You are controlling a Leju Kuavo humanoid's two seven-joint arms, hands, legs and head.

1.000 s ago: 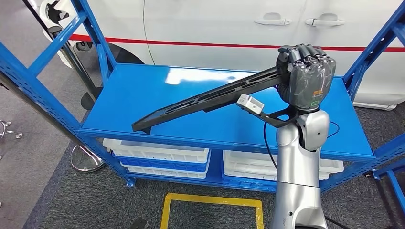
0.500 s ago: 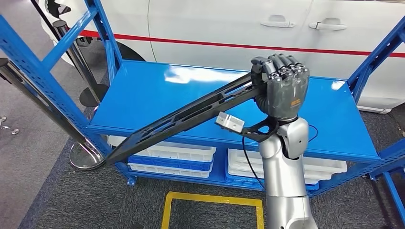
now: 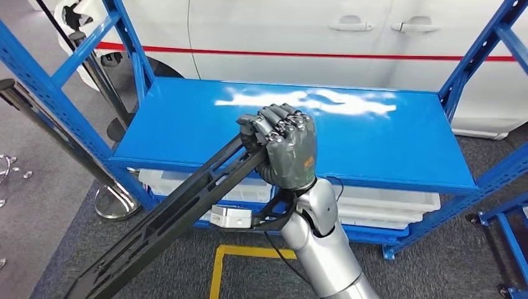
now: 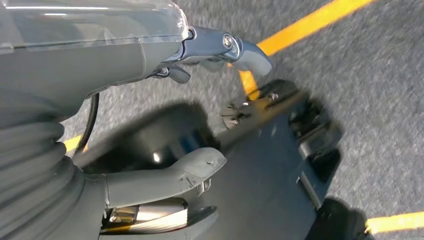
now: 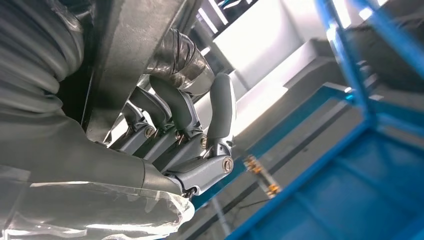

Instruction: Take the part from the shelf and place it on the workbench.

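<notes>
right hand grips the long black part clear of the shelf

right hand [image 3: 283, 146] is wrapped tight around one end of the long black part [image 3: 168, 227], fingers [image 5: 175, 107] curled over the bar. the part slants down from the fist toward the robot's left, its far end low over the grey carpet [image 3: 56, 205] (off the shelf top, touching nothing else that can be seen). the fist hangs in front of the front edge of the blue shelf [image 3: 373, 143], whose top surface is bare and glossy with glare.

left hand [image 4: 165, 125] hangs over the carpet with its thumb and fingers apart and nothing between them; yellow floor tape [image 4: 300, 25] runs across the carpet there.

on the lower level of the shelf sit shallow white trays [image 3: 386, 205], stacked with blue ones; what lies in them cannot be made out. behind the shelf stands a white car [image 3: 299, 37] with a red stripe, and a chrome stanchion [image 3: 115, 202] stands on the carpet beside the shelf's left post.
</notes>
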